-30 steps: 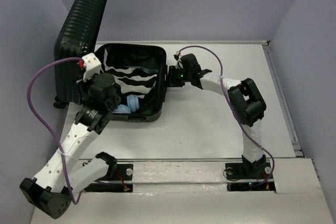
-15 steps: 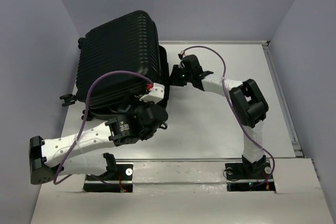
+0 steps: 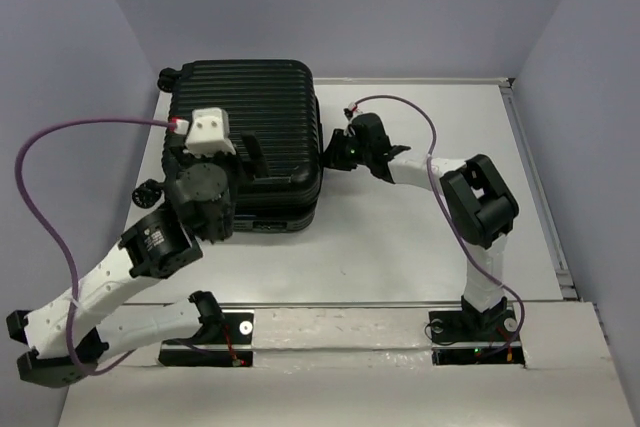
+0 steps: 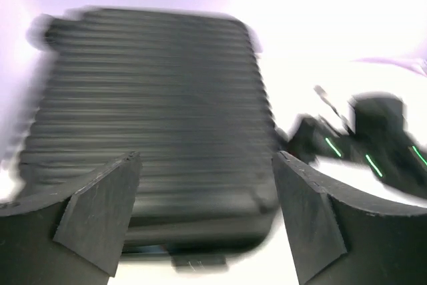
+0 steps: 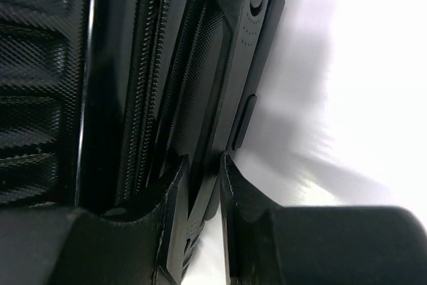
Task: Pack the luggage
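As the suitcase point(image 3: 262, 107) lies closed, left gripper point(image 4: 204, 178): jaws wide above it, empty
Right gripper point(image 5: 201, 168): nipped onto its side seam, likely steadying

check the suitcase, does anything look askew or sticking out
Nothing plainly wrong. The luggage lies flat, lid down and lined up with its base. The left gripper hangs open above it; the right gripper pinches its right edge. A faint bluish streak at the near seam, left wrist view, is too blurred to judge.
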You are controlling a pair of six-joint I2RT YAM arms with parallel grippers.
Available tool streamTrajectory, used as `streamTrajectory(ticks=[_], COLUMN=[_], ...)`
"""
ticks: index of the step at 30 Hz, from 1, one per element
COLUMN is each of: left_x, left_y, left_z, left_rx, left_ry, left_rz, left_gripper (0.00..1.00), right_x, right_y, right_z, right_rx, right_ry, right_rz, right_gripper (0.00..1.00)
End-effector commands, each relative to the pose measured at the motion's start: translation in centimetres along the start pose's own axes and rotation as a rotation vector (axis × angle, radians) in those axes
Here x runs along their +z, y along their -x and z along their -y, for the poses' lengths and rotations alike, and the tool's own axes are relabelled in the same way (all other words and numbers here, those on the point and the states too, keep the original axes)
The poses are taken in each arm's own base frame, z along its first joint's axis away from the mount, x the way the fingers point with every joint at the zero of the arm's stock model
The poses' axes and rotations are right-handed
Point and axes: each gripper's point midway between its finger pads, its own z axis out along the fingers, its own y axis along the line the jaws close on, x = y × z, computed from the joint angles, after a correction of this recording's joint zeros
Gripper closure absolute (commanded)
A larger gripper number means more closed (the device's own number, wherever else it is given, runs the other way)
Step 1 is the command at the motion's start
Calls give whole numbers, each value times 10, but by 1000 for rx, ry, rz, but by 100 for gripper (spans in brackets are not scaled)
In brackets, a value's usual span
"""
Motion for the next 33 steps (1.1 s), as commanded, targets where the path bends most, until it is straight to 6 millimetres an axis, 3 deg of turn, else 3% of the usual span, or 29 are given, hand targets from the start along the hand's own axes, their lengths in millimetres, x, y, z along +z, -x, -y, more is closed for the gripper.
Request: streamTrajectory(ticks=[1,4,5,9,13,15,16,17,19,20,23,26,28,29,31,32,33], left_x=[48,72,88,110,119,126,129,133,138,140,142,149,150,149,146,136,134], left_y=[31,35,25,2,-31,-55,-61,-74,-88,-93,-116,-146,-156,-163,-169,-183,-182], left_z=[-60,-97,-120,-161,-183,-198,-202,-207,-211,-211,-211,-198,-186,-180,-158,-150,-141], left_rx=[-130,-161,-170,-263,-314,-331,-336,-349,-356,-358,-355,-374,-384,-377,-347,-318,-306], left_ry=[196,285,318,342,364,392,405,409,420,415,417,336,281,256,196,176,148], left_rz=[37,19,-24,-81,-122,-160,-170,-197,-222,-235,-296,-375,-405,-424,-461,-507,-508], left_gripper=[8,9,10,16,21,24,24,26,27,29,34,40,46,48,51,54,55], right_x=[-21,-33,-39,-65,-105,-120,-125,-129,-142,-148,-170,-184,-188,-189,-187,-181,-177], right_y=[-4,-2,3,8,15,18,16,20,25,29,37,36,32,34,34,37,37], right_z=[5,20,31,61,89,91,93,96,96,101,107,111,116,116,114,107,104], right_rx=[-61,-49,-34,-30,-8,-20,-18,-25,-23,-11,15,17,16,12,14,14,13], right_ry=[-36,-65,-76,-116,-165,-171,-190,-223,-242,-258,-287,-331,-366,-369,-354,-311,-291], right_rz=[10,19,26,50,93,113,106,126,146,159,206,212,205,209,202,192,185], right_gripper=[93,93,93,93,93,93,90,77,56,52,46,46,40,45,68,90,92])
